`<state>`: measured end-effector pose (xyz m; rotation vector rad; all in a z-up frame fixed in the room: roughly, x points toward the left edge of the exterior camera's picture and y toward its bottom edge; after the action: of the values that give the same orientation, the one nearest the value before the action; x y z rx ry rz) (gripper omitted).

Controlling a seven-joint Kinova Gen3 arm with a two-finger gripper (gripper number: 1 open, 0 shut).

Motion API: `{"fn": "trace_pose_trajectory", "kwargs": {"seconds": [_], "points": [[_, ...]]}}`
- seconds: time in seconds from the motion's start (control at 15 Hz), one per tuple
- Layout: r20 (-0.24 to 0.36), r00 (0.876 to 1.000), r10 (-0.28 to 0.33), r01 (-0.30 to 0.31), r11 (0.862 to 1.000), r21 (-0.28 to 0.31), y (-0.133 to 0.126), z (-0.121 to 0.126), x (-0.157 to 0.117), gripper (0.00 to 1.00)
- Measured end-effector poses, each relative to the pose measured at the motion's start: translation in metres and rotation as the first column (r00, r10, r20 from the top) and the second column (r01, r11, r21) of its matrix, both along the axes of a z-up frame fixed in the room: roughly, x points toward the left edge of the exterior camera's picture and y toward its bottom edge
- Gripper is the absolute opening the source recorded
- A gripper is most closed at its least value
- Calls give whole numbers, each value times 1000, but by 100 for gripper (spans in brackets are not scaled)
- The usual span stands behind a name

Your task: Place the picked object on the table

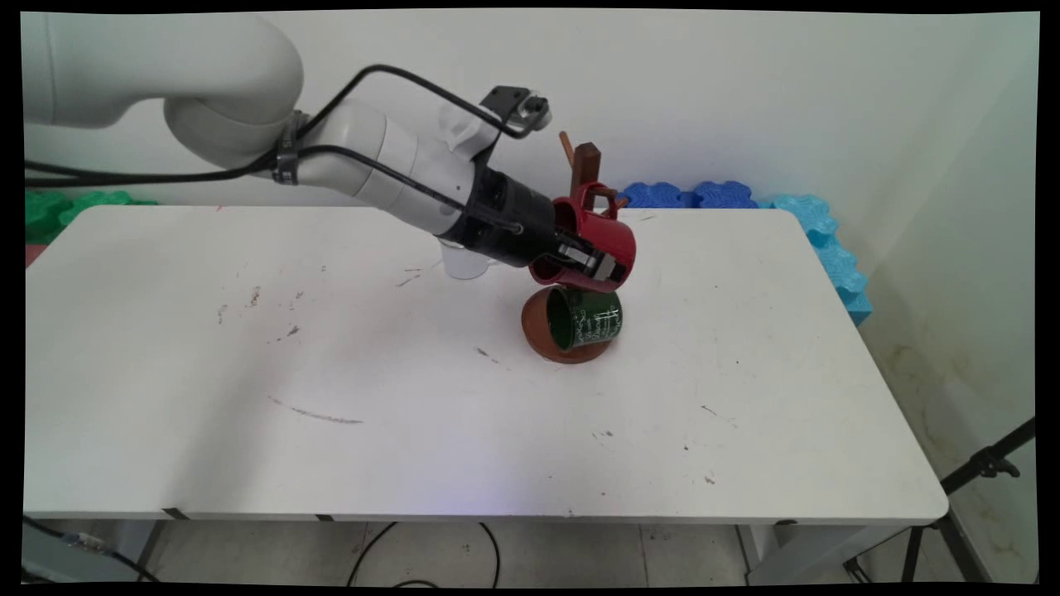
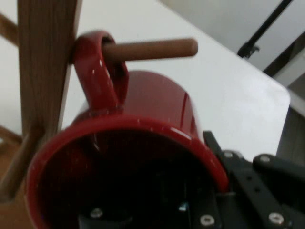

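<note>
Two mugs hang on a wooden mug tree [image 1: 586,165] that stands on a round brown base [image 1: 546,331] near the middle of the white table [image 1: 248,372]. The upper one, a red mug [image 1: 609,240], lies on its side with its handle [image 2: 97,76] threaded over a wooden peg [image 2: 152,48], close against the upright post [image 2: 45,62]. The black gripper [image 1: 590,263] is clenched on the red mug's rim, one finger inside the mouth and one finger [image 1: 604,269] outside on the wall. Just below hangs a green mug [image 1: 590,319], also tilted on its side, its mouth turned toward the table's left. A white cup [image 1: 464,263] stands behind the arm, partly hidden by it. Blue foam blocks [image 1: 696,195] lie along the table's far right edge, and green foam blocks [image 1: 58,211] at far left.
</note>
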<state>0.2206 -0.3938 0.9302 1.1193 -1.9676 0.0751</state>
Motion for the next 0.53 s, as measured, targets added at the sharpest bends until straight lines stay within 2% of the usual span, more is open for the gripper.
{"fn": "trace_pose_trajectory", "kwargs": {"seconds": [0.27, 0.53], "points": [[-13, 1000, -5, 5, 1000, -12, 2, 2, -4, 0], [-38, 999, -37, 35, 999, -36, 8, 13, -11, 0]]}}
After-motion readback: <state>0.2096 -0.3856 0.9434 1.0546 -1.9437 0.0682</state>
